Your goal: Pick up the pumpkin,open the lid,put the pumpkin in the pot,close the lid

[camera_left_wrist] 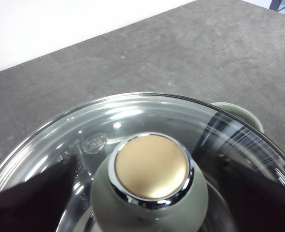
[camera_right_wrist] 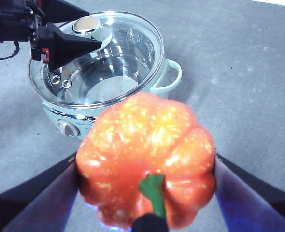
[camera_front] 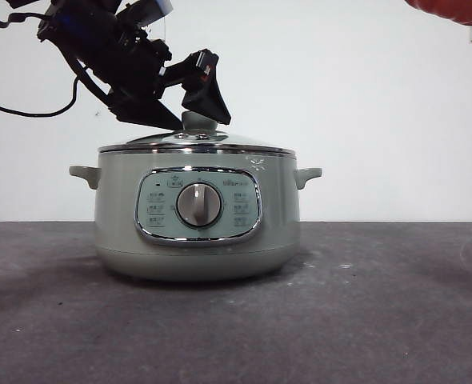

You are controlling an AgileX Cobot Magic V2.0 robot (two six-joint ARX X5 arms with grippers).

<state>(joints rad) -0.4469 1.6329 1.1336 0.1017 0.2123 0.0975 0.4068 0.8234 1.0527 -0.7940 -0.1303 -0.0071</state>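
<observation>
Lid (camera_front: pixel 196 142) on pot (camera_front: pixel 196 232), blocking pumpkin (camera_right_wrist: pixel 147 159).

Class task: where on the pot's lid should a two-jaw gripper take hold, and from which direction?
Grip the round knob at the centre of the lid, coming down from above. It stands proud of the shallow glass dome, and the lid lies flat on the pot. The left gripper is at it.

The lid (camera_front: pixel 196 144) sits on the pot (camera_front: pixel 196 232); the pumpkin (camera_right_wrist: pixel 147 159) hangs above, apart.
</observation>
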